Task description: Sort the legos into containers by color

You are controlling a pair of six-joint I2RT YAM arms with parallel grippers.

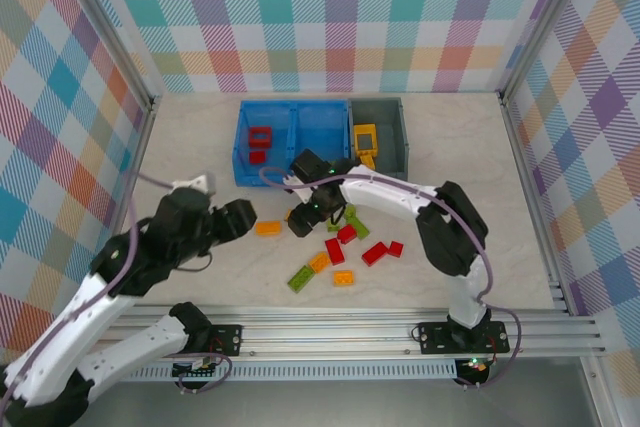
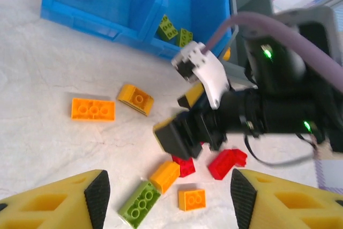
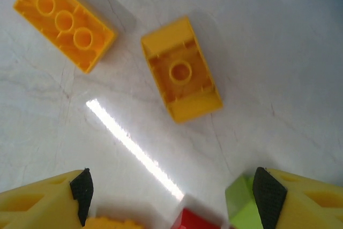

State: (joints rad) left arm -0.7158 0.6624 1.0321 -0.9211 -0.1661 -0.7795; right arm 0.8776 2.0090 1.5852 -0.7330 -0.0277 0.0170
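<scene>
While the right gripper (image 3: 174, 197) hangs with its fingers (image 3: 81, 191) spread wide and empty over an upturned yellow brick (image 3: 181, 69), the left gripper (image 2: 169, 199) gapes empty too. Loose legos (image 1: 335, 250) litter mid-table; blue bin (image 1: 243, 147) and grey bin (image 1: 401, 137) sit by the far edge.

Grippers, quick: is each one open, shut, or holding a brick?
Left gripper: open, nothing between its fingers.
Right gripper: open, holding nothing, over a loose yellow brick.
</scene>
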